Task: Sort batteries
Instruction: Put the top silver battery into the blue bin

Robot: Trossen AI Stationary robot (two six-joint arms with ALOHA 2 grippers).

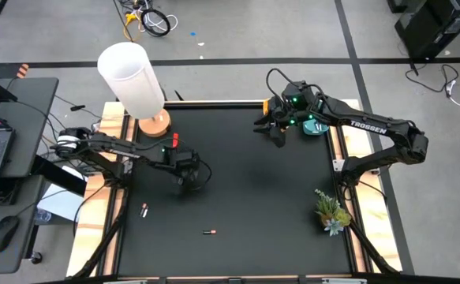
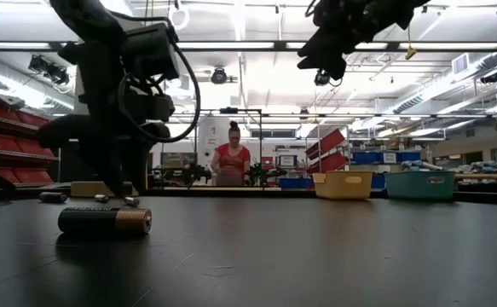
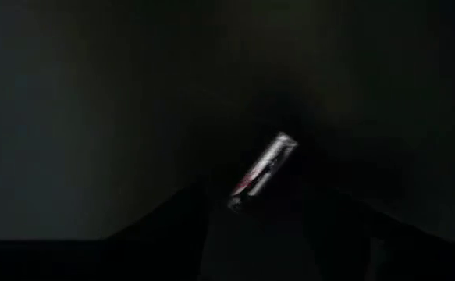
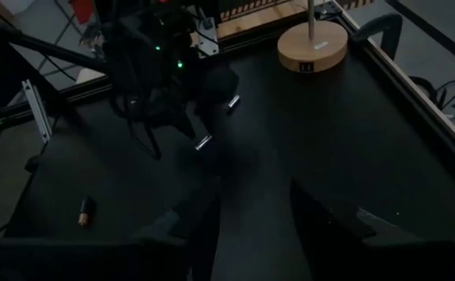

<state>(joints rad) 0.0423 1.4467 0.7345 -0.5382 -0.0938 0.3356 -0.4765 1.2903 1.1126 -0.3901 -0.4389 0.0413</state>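
I've got the left gripper (image 1: 188, 178) low over a battery (image 3: 262, 172) with jaws apart to straddle it, while the right gripper (image 1: 275, 126), empty and part-open, waits near the teal tray (image 1: 318, 126).

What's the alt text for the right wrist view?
Looking across the black table, the left gripper is down at the surface with a small silver battery just beside its fingertips and a second one nearby. A dark, copper-ended battery lies apart, and a round wooden lamp base stands at the far edge.
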